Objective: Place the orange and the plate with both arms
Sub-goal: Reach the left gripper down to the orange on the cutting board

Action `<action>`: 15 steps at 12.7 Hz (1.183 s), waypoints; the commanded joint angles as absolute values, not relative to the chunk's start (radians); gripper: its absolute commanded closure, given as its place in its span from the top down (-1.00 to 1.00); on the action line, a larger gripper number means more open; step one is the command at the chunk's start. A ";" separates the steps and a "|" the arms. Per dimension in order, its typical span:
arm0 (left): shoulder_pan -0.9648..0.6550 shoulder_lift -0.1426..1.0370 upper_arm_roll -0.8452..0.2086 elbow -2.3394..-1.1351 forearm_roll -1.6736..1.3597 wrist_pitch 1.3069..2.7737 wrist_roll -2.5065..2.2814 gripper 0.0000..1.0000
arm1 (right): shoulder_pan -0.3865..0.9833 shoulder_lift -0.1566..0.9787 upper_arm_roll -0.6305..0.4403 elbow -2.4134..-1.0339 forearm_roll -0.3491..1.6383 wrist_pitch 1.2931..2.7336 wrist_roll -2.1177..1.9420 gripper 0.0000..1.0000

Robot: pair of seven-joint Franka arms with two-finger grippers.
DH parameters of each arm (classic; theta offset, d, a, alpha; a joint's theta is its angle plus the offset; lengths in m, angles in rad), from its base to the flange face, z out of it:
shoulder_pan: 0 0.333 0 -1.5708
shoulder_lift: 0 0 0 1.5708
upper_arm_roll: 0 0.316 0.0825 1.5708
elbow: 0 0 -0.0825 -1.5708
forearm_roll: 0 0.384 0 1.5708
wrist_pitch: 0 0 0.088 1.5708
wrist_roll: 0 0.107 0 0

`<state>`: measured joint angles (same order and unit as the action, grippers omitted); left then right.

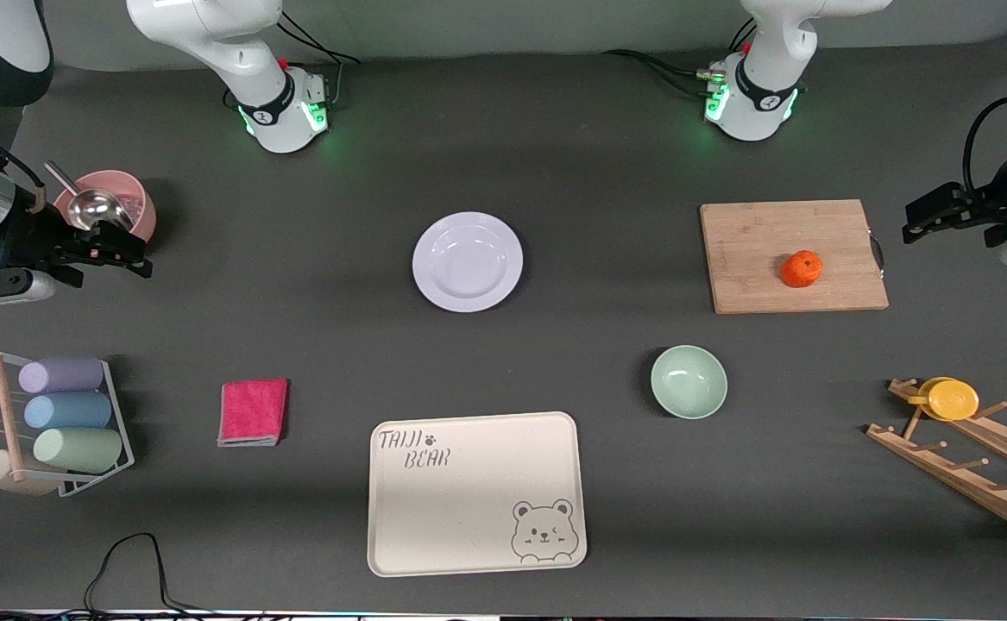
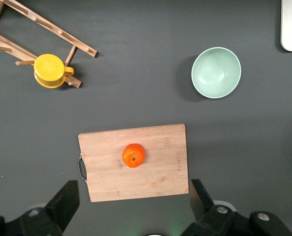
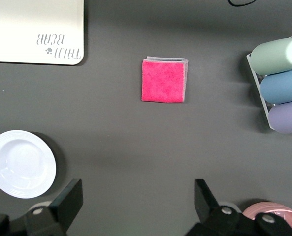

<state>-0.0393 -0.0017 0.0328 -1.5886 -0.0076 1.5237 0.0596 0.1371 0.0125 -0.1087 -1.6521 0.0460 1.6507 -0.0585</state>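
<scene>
The white plate (image 1: 467,260) lies on the dark table near its middle, and also shows in the right wrist view (image 3: 18,163). The orange (image 1: 802,268) rests on a wooden cutting board (image 1: 753,259) toward the left arm's end. In the left wrist view the orange (image 2: 133,155) sits mid-board. My left gripper (image 1: 915,226) hangs in the air at the left arm's end of the table, open and empty (image 2: 136,202). High at the right arm's end, my right gripper (image 1: 134,257) is also open and empty (image 3: 136,201).
A pale green bowl (image 1: 689,381) and a cream bear tray (image 1: 468,492) lie nearer the front camera. A pink cloth (image 1: 253,412), a cup rack (image 1: 63,414) and a pink bowl with ladle (image 1: 110,203) sit toward the right arm's end. A wooden rack holds a yellow cup (image 1: 952,399).
</scene>
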 commanded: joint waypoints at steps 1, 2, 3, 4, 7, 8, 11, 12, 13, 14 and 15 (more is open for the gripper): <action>-0.044 -0.020 0.032 -1.601 0.005 1.512 0.043 1.00 | 0.138 0.008 -0.106 -1.658 0.055 1.657 -0.040 1.00; -0.044 -0.020 0.032 -1.601 0.006 1.513 0.043 1.00 | 0.138 0.008 -0.106 -1.658 0.055 1.657 -0.040 1.00; -0.043 -0.018 0.032 -1.601 0.006 1.513 0.044 1.00 | 0.138 0.008 -0.106 -1.658 0.055 1.657 -0.040 1.00; -0.040 -0.020 0.032 -1.601 0.009 1.513 0.048 1.00 | 0.138 0.008 -0.106 -1.658 0.055 1.657 -0.040 1.00; -0.037 -0.049 0.035 -1.621 0.043 1.477 0.054 1.00 | 0.137 0.011 -0.106 -1.657 0.057 1.658 -0.040 1.00; -0.032 -0.082 0.038 -1.653 0.051 1.476 0.058 1.00 | 0.138 0.015 -0.106 -1.657 0.057 1.664 -0.040 1.00; 0.025 -0.252 0.038 -1.866 0.052 1.546 0.075 1.00 | 0.138 0.026 -0.106 -1.657 0.084 1.680 -0.040 1.00; 0.031 -0.309 0.040 -1.937 0.052 1.561 0.081 1.00 | 0.137 0.028 -0.106 -1.657 0.109 1.681 -0.040 1.00; 0.053 -0.358 0.040 -1.995 0.052 1.566 0.086 1.00 | 0.137 0.038 -0.107 -1.655 0.121 1.681 -0.040 1.00; 0.060 -0.401 0.040 -2.043 0.052 1.563 0.086 1.00 | 0.137 0.043 -0.107 -1.655 0.123 1.683 -0.040 1.00; 0.061 -0.447 0.043 -2.090 0.052 1.568 0.086 1.00 | 0.137 0.052 -0.106 -1.655 0.124 1.692 -0.038 1.00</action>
<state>0.0493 -0.3201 0.0464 -1.9460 0.0404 1.5211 0.0724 0.1374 0.0381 -0.1086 -1.6577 0.1041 1.6726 -0.0580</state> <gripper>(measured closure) 0.000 0.000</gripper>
